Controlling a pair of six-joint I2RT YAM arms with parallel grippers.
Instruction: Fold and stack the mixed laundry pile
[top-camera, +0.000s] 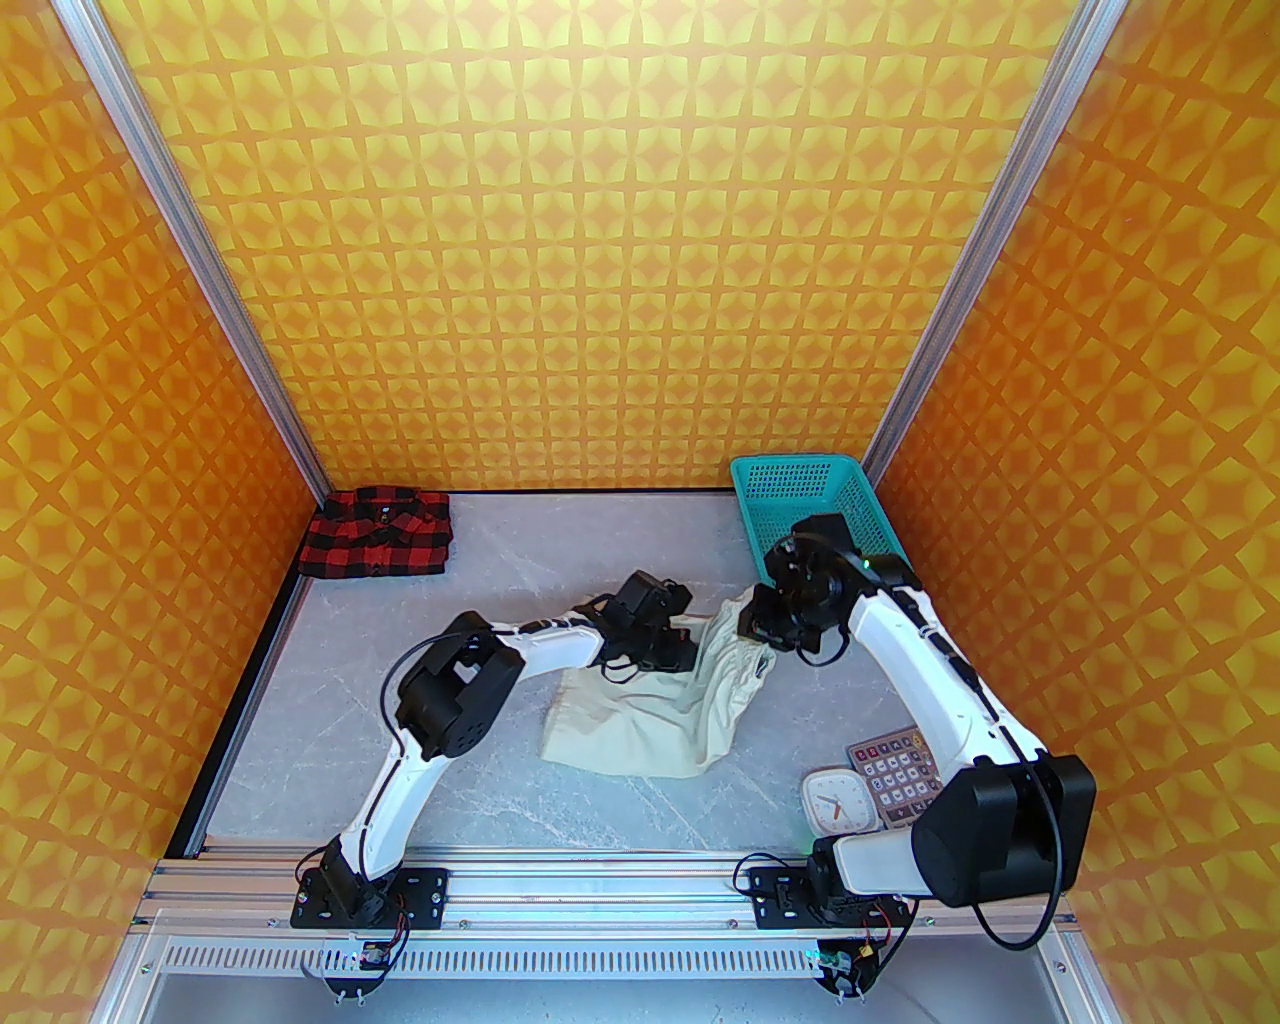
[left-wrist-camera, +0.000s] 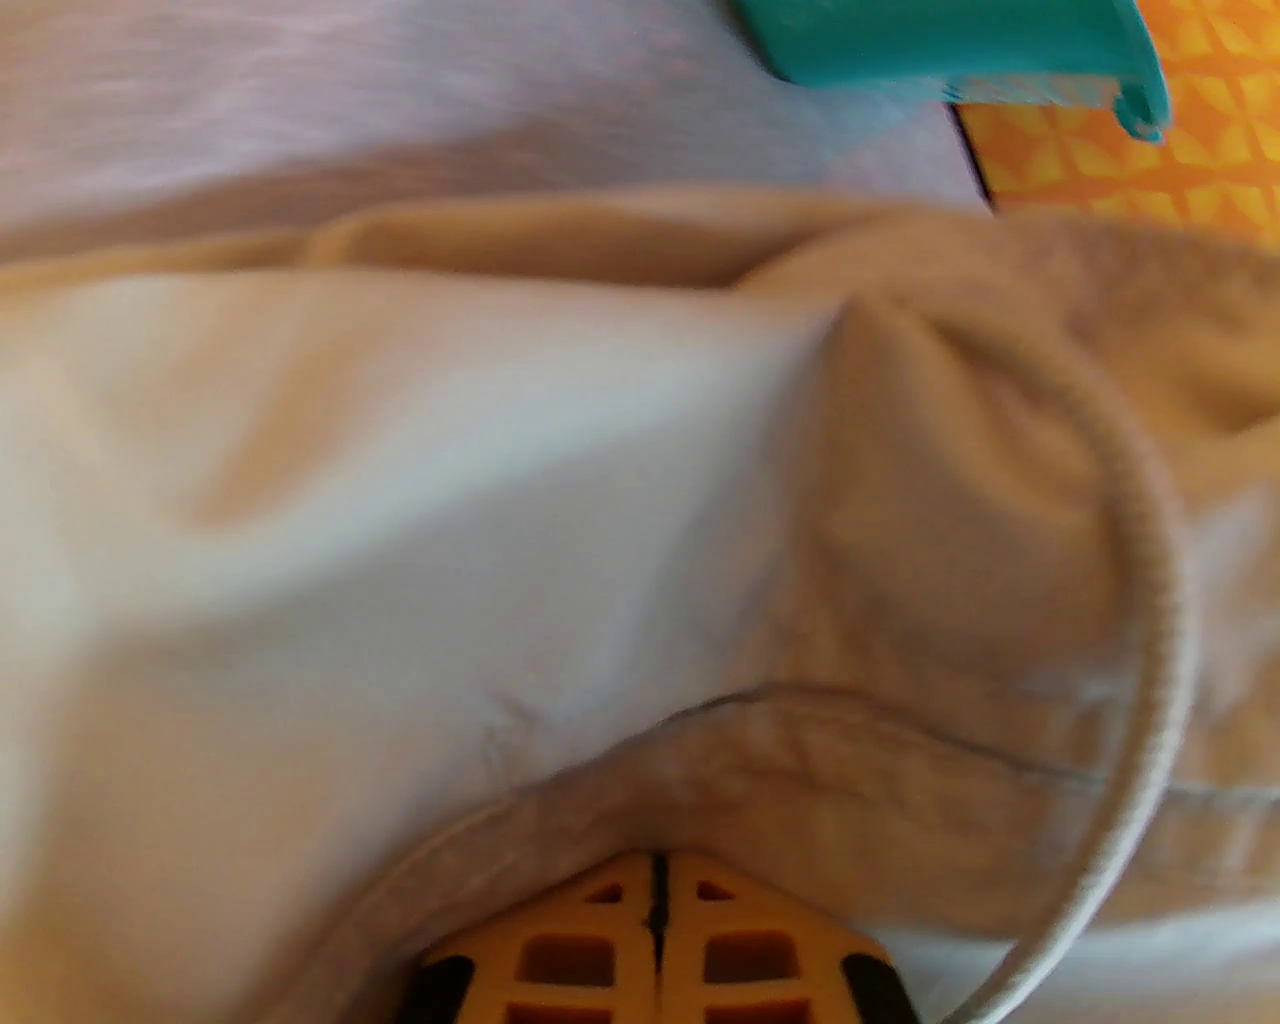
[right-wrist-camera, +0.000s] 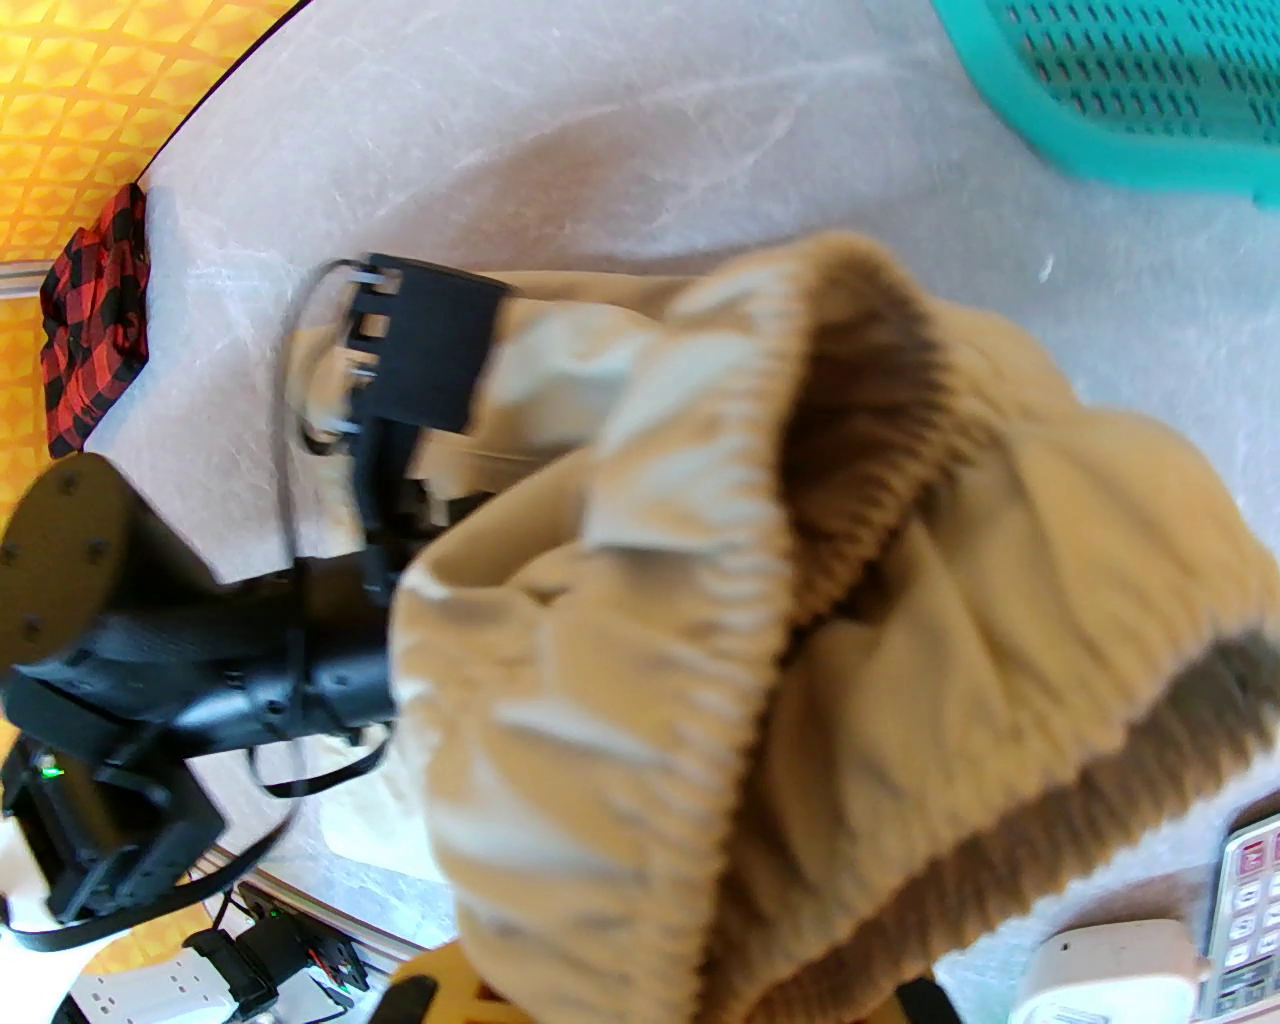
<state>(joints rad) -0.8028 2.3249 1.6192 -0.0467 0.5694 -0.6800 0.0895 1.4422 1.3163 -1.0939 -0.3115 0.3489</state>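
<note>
The cream trousers (top-camera: 650, 720) lie crumpled mid-table, with their right end lifted off the surface. My left gripper (top-camera: 683, 648) is at the garment's upper edge. In the left wrist view its yellow fingertips (left-wrist-camera: 610, 940) are pressed together with a cream hem (left-wrist-camera: 800, 740) bunched over them. My right gripper (top-camera: 765, 625) holds the gathered waistband (right-wrist-camera: 700, 560) up, and the cloth hides its fingers in the right wrist view. The red-and-black checked shirt (top-camera: 380, 533) lies folded in the back left corner, apart from both arms.
A teal mesh basket (top-camera: 815, 500) stands at the back right, just behind my right wrist. A calculator (top-camera: 897, 770) and a small white clock (top-camera: 838, 800) lie near the right arm's base. Orange patterned walls close in three sides.
</note>
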